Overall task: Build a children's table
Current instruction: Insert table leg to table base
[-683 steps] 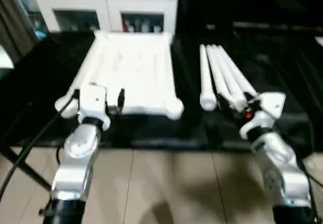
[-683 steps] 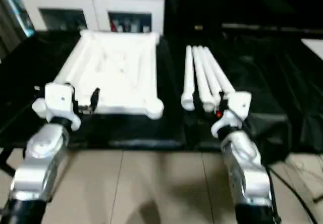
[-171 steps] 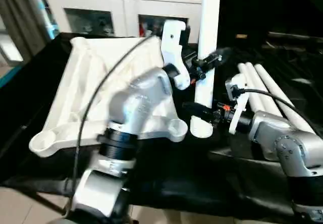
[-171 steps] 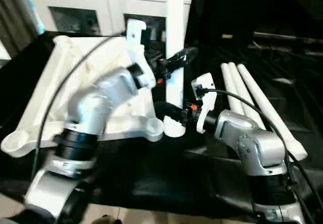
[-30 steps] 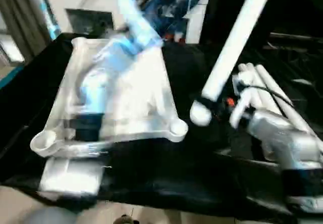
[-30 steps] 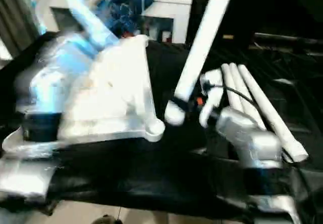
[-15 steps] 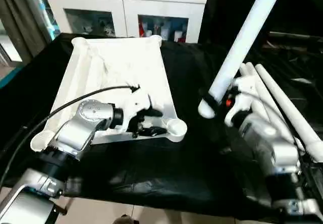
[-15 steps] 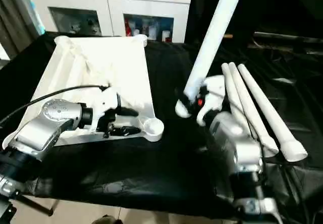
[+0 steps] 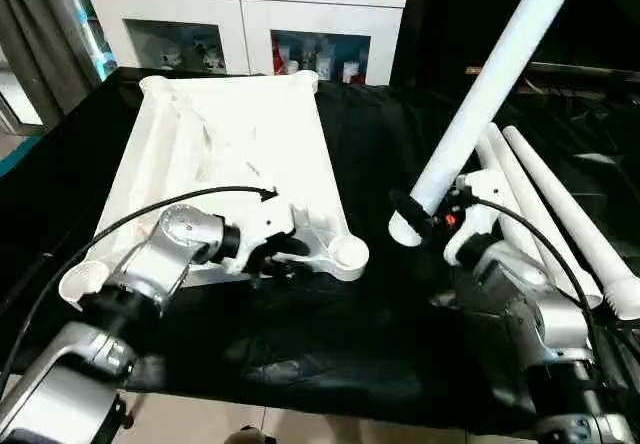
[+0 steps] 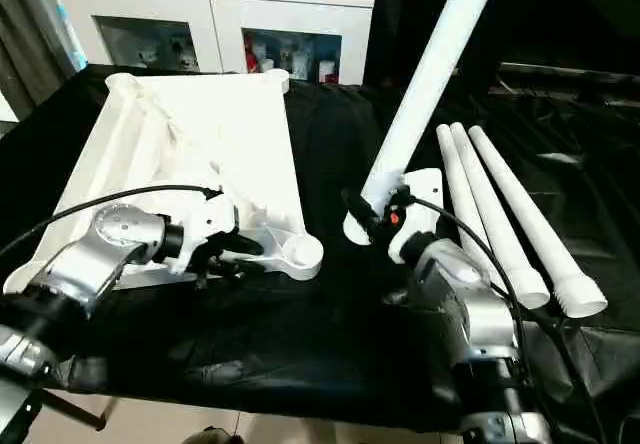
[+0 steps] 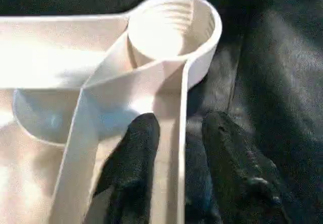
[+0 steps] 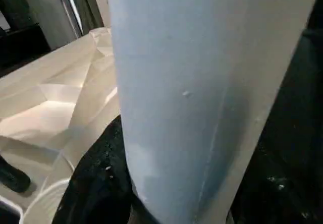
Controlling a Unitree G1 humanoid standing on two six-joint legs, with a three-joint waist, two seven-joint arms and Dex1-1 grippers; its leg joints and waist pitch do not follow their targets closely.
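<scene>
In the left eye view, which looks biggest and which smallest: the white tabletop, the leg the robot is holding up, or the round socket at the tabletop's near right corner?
1. Tabletop: covers the most picture.
2. Held leg, in the right gripper: long but narrow; raised nearer the camera, so it may look oversized.
3. Corner socket: clearly smallest.

1. Silver, rounded forearm housings with black joint collars on left arm point(image 9: 150, 264) and right arm point(image 9: 540, 314).
2. White wrist brackets.
3. Black cable along each forearm.
4. Black, tapered gripper fingers point(image 11: 133, 153).
</scene>
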